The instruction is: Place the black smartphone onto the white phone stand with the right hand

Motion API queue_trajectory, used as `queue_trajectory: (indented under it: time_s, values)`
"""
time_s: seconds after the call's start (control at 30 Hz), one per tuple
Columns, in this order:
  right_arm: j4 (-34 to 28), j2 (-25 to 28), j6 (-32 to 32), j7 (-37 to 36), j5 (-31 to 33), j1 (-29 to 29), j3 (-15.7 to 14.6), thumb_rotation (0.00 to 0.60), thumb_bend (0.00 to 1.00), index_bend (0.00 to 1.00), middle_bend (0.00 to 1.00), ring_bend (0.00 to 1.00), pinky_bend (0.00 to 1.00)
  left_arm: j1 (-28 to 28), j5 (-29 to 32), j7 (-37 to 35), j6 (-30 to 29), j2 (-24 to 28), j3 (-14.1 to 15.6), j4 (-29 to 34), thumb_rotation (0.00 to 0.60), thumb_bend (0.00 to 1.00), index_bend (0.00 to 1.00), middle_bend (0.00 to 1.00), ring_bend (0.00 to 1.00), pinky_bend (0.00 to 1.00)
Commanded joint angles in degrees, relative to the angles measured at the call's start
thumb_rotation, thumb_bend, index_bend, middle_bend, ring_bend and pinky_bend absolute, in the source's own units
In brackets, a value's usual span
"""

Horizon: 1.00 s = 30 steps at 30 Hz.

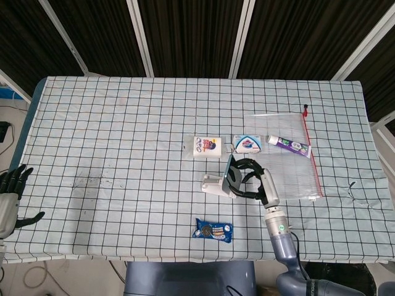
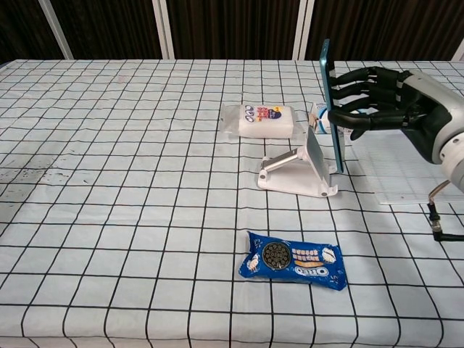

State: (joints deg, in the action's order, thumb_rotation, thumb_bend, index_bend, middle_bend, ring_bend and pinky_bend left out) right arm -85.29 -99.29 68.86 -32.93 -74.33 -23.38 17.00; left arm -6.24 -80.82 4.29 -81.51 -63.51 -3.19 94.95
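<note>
Upright, smartphone [image 2: 331,101] in right hand [image 2: 384,101]; beside stand [image 2: 301,170]

tablecloth [image 2: 109,181]: matt checked cloth | biscuit pack [image 2: 293,262]: glossy wrapper | phone stand [image 2: 297,172]: smooth white plastic

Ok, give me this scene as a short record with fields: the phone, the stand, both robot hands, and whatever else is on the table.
phone: black smartphone, upright on edge, held just above and behind the stand's backrest, not yet seated
stand: white phone stand, empty, on the checked cloth
right robot hand: grips the phone from its right side
left robot hand: at the table's left edge, holding nothing
other items: blue cookie packet, white pack, toothpaste tube, clear zip bag
</note>
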Motion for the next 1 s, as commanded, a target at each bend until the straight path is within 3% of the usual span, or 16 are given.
queue_trajectory:
  time_s: [0.03,1.0]
  values:
    - [1.3,-1.1,-0.1,-0.9,-0.2,-0.4,-0.2,0.600,0.37,0.56,0.58,0.48,0.53,0.0,0.1,-0.1,0.1,0.0,0.0,0.1,0.600,0.00,0.00,0.00,0.00,0.00]
    - [8.2,-5.5,-1.6,-2.3,0.4,-1.4,-1.0,0.600,0.39,0.56,0.57,0.47,0.53,0.0,0.8,-0.8,0.3,0.2,-0.2,0.3,0.600,0.00,0.00,0.00,0.00,0.00]
